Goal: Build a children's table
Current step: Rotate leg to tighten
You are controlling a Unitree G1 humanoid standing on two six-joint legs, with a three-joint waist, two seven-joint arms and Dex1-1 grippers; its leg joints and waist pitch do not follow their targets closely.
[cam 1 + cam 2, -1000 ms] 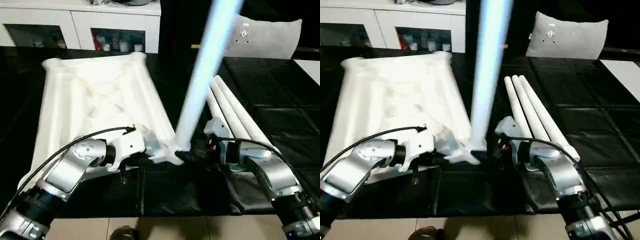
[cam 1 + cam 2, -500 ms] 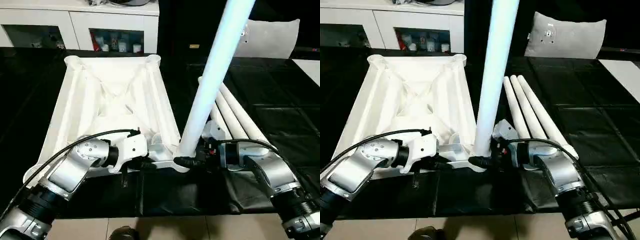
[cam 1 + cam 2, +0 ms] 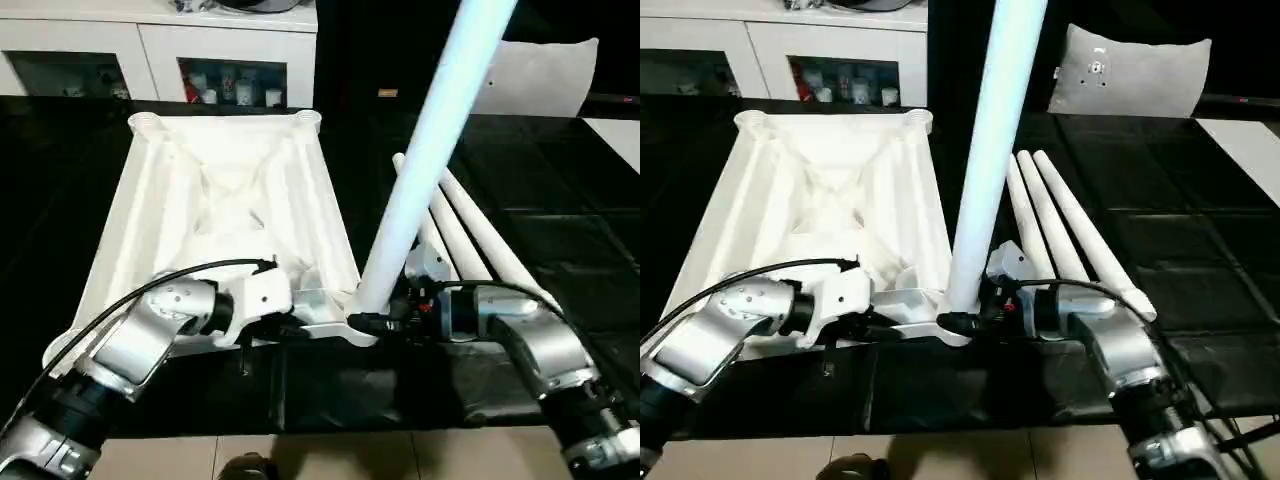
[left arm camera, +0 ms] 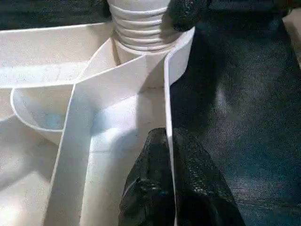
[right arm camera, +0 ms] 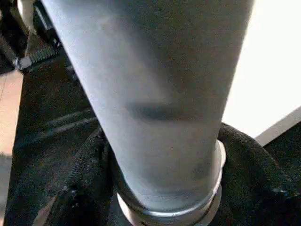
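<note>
The white children's table top (image 3: 225, 215) lies upside down on the black-covered desk (image 3: 560, 240), its cross-ribbed underside facing up and round sockets at its corners. One long white leg (image 3: 425, 170) stands in the near corner socket on the robot's right side, its ribbed end seated in the socket and the tube leaning up and away toward the right. The right claw (image 3: 962, 323) reaches in from the right at the foot of this leg, its black fingers (image 5: 84, 179) wrapped around the base of the tube on both sides just above the socket. The left claw (image 4: 169, 188) has its two black fingers pressed together on the thin rim of the table top, one finger inside the wall and one outside, close beside the same corner. Three more white legs (image 3: 1070, 230) lie side by side on the desk to the right of the top, close together at their far ends and fanning slightly apart toward the robot. Behind the desk stands a white cabinet (image 3: 150, 50) with glass doors, and a pale cushion (image 3: 1130, 70) sits at the far right.
</note>
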